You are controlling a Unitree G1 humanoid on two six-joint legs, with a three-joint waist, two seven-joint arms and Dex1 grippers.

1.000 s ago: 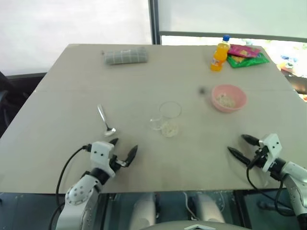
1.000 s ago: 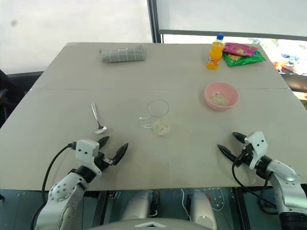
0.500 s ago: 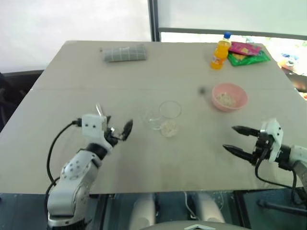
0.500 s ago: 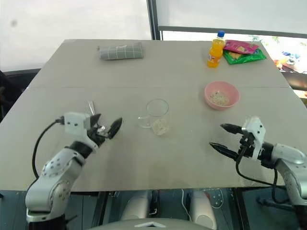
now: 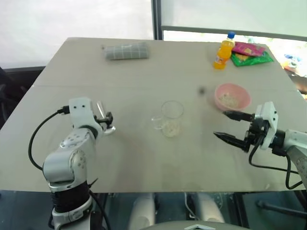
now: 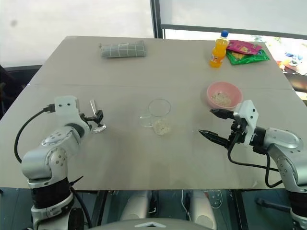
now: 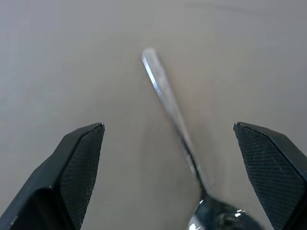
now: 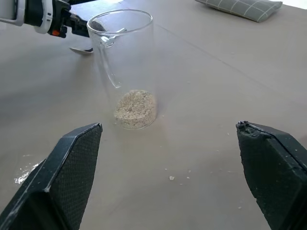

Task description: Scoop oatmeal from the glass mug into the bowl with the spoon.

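Observation:
The glass mug stands upright mid-table with a small heap of oatmeal at its bottom. The pink bowl, to the right and further back, has some flakes inside. The spoon lies flat on the table left of the mug. My left gripper hovers over it, open, with a finger on either side of the handle and not touching it. Right of the mug and in front of the bowl, my right gripper is open and empty, pointing at the mug.
An orange drink bottle and colourful snack packets sit at the back right. A folded grey checked cloth lies at the back left. A few crumbs dot the table near the mug.
My left gripper has risen from the front edge and moved forward over the spoon. My right gripper has lifted and swung left toward the mug. Both stayed open.

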